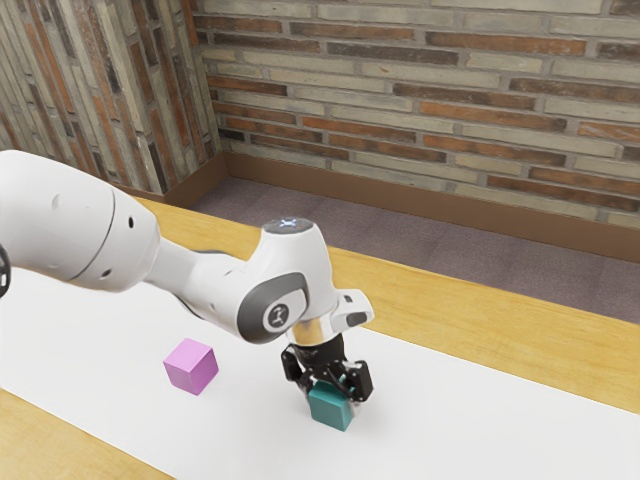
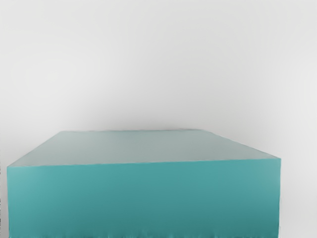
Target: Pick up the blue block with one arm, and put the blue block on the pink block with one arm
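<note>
The black fingers (image 1: 357, 384) are low over the top of the blue block (image 1: 331, 411), one on each side; if they press it or only stand beside it, I cannot tell. The block rests on the white sheet (image 1: 480, 420) of the counter (image 1: 500, 320), close under the hand's camera (image 2: 143, 198). The pink block (image 1: 190, 365) stands well apart toward the exterior view's left, with bare sheet between them. The sheet's edges are far from both blocks.
</note>
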### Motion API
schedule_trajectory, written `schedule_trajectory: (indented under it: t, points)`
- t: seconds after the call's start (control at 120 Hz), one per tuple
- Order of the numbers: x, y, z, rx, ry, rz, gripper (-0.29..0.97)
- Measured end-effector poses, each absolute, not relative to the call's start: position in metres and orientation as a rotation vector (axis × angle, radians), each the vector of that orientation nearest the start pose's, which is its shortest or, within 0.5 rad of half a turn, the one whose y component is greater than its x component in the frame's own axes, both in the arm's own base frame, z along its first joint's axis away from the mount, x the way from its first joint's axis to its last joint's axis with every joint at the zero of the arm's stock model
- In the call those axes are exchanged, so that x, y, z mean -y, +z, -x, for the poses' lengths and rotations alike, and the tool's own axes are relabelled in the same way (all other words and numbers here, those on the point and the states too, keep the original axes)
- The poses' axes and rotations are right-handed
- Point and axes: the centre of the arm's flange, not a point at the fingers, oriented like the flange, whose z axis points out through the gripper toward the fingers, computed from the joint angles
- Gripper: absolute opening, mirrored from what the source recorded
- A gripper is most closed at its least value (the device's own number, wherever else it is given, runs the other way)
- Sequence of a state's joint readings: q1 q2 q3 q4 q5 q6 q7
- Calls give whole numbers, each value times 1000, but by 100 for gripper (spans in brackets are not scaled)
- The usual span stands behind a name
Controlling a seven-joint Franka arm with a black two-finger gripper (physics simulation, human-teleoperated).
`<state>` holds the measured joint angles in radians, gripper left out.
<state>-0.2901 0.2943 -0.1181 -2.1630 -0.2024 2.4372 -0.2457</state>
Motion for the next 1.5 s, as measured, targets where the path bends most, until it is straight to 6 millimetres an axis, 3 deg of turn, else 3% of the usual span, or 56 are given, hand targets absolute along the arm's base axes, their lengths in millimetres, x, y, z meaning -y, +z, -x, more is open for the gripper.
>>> schedule_trajectory:
  t: [0.175,0.417,0.5,0.6,0.708,0.808,0.917,1.108,1.283,1.5]
  points:
    - [224,261,-517,-29,103,3277,46]
    - [223,268,-517,-38,78,3269,33]
    - [218,293,-517,-47,4,3264,30]
    - [198,349,-514,-64,-140,3227,28]
    - [162,395,-511,-17,-215,3174,28]
    - [117,420,-507,78,-217,3125,34]
    - [68,428,-496,201,-178,3083,37]
    - [31,427,-479,291,-113,3042,37]
    - [14,422,-463,344,-70,3025,38]
    - [2,415,-460,383,-37,3015,37]
